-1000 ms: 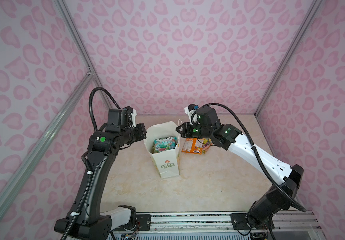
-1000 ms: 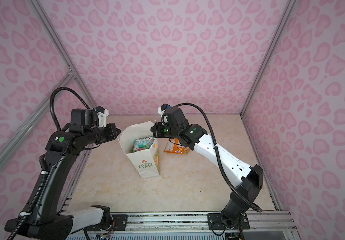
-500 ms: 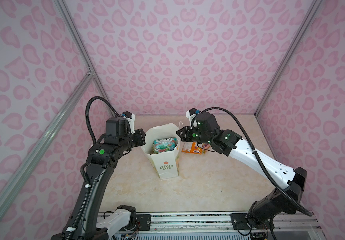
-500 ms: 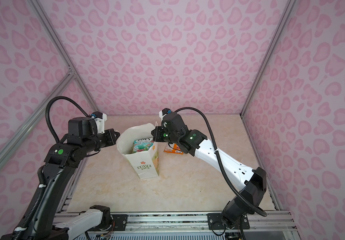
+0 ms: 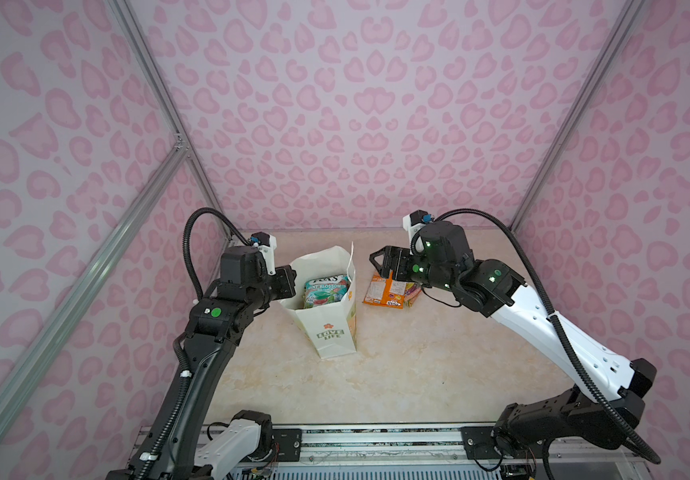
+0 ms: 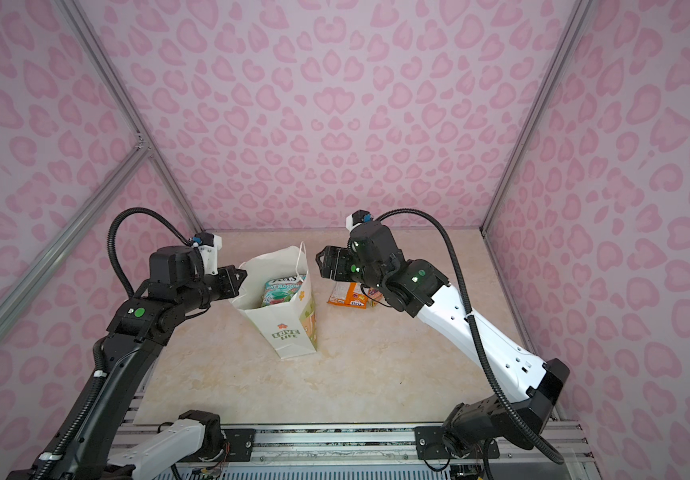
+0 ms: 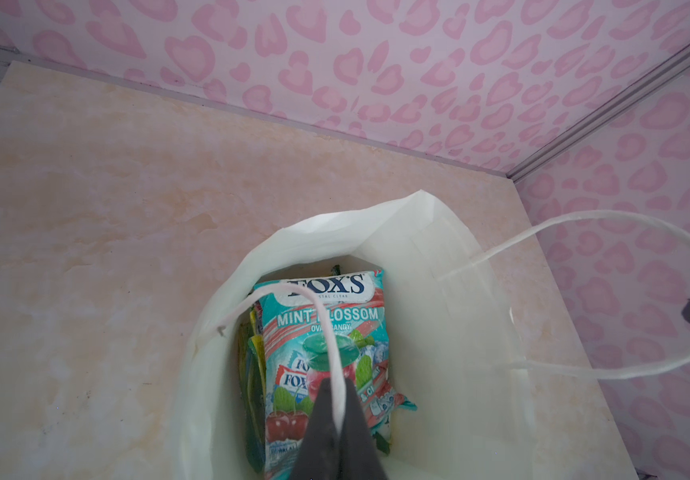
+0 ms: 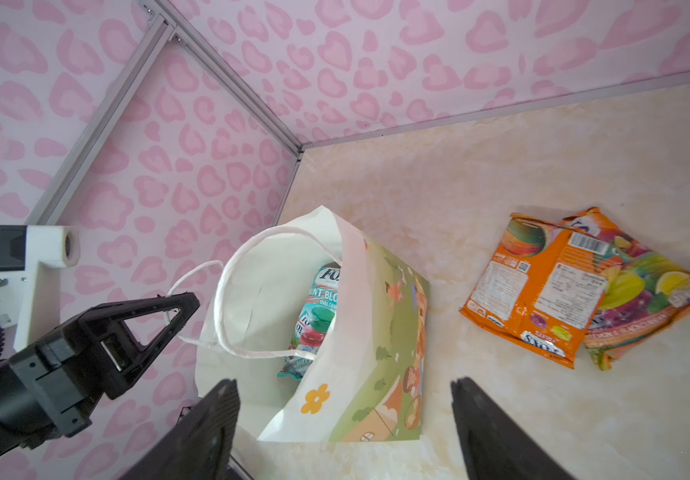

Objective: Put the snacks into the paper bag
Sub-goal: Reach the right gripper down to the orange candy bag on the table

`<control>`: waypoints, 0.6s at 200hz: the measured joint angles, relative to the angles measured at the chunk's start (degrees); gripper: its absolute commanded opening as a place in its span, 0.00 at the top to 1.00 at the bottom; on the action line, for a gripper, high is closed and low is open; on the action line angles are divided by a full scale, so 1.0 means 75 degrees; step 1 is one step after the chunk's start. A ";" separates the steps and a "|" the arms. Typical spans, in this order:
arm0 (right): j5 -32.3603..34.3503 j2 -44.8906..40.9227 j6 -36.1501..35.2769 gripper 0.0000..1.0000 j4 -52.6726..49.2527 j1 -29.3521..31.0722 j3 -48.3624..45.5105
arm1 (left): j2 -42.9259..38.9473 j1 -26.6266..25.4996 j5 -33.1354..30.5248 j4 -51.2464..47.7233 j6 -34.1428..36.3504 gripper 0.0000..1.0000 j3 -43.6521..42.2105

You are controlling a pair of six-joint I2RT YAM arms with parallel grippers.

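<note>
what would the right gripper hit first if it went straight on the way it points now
Probably the paper bag: in the right wrist view its illustrated side stands straight ahead between the fingers of the open right gripper. The orange pouch lies off that line.

The right pincer (image 5: 376,262) has spread its jaws wide and drawn back a little from the rim of the paper bag (image 5: 314,322), while the left pincer (image 5: 289,282) has sunk slightly lower.
</note>
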 measured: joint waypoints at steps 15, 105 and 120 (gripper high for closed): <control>-0.0006 -0.0251 -0.0082 0.10 -0.0187 -0.0411 -0.0213 | -0.0026 0.0055 0.0111 0.0195 0.0003 0.97 -0.0119; -0.1326 0.0420 -0.0154 0.21 0.0775 -0.2430 -0.2900 | -0.0516 0.0428 0.0801 0.0583 -0.0015 0.97 -0.0682; -0.1626 0.1049 -0.0050 0.22 0.1116 -0.2398 -0.2987 | -0.0632 0.0428 0.0793 0.0583 -0.0006 0.97 -0.0801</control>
